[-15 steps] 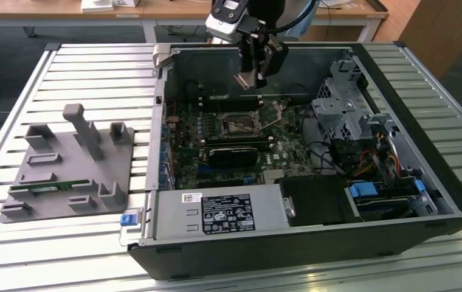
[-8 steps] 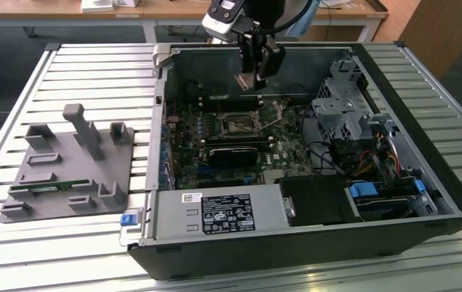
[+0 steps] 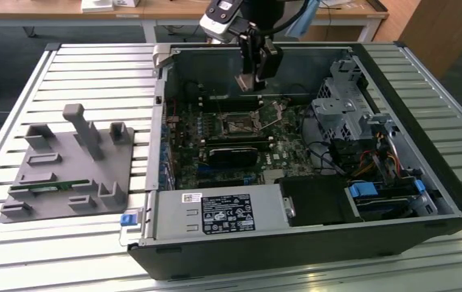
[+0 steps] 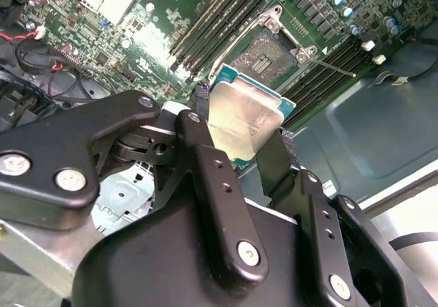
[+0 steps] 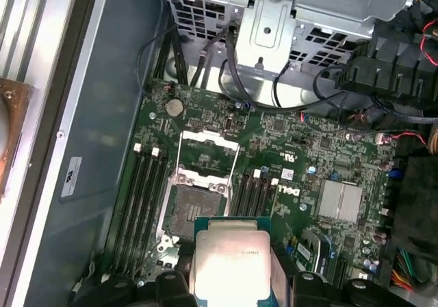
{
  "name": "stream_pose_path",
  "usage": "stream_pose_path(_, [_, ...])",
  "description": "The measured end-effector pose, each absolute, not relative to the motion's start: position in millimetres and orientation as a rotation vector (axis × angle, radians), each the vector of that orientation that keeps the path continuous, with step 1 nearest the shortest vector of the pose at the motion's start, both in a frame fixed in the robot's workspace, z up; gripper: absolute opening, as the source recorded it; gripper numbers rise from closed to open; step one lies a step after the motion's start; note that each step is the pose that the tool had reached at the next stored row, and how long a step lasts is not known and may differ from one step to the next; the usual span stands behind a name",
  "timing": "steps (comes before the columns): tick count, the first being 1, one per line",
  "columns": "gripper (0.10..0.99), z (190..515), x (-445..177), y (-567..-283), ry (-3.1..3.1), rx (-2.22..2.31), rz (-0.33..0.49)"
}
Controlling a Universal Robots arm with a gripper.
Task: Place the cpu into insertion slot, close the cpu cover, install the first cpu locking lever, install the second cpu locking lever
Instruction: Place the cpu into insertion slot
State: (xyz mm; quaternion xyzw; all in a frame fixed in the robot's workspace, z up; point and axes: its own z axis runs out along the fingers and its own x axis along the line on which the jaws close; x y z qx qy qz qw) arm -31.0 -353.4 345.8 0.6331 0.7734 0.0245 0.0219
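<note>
My gripper (image 3: 250,80) hangs inside the open computer case, shut on the cpu (image 3: 249,83) and well above the motherboard. In both wrist views the cpu (image 4: 243,126) (image 5: 229,259) is a flat square chip with a pale metal face and a green edge, clamped between my black fingers (image 4: 205,163). The insertion slot (image 5: 191,210) (image 4: 272,54) (image 3: 235,125) is a dark square socket lying bare on the green board, just beyond the chip. The cpu cover (image 5: 209,137), a thin silver frame, is flipped open on the slot's far side.
Black memory slots (image 5: 144,191) flank the socket on both sides. A metal drive cage (image 3: 340,109) with loose cables stands at the exterior view's right, and a power supply box (image 3: 219,213) at the front. A grey parts fixture (image 3: 68,164) sits outside the case on the slatted table.
</note>
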Motion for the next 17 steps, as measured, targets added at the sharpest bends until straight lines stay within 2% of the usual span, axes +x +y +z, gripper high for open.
stream_pose_path(17, [0.525,335.4,-31.0,-353.4,2.396,1.962,0.076])
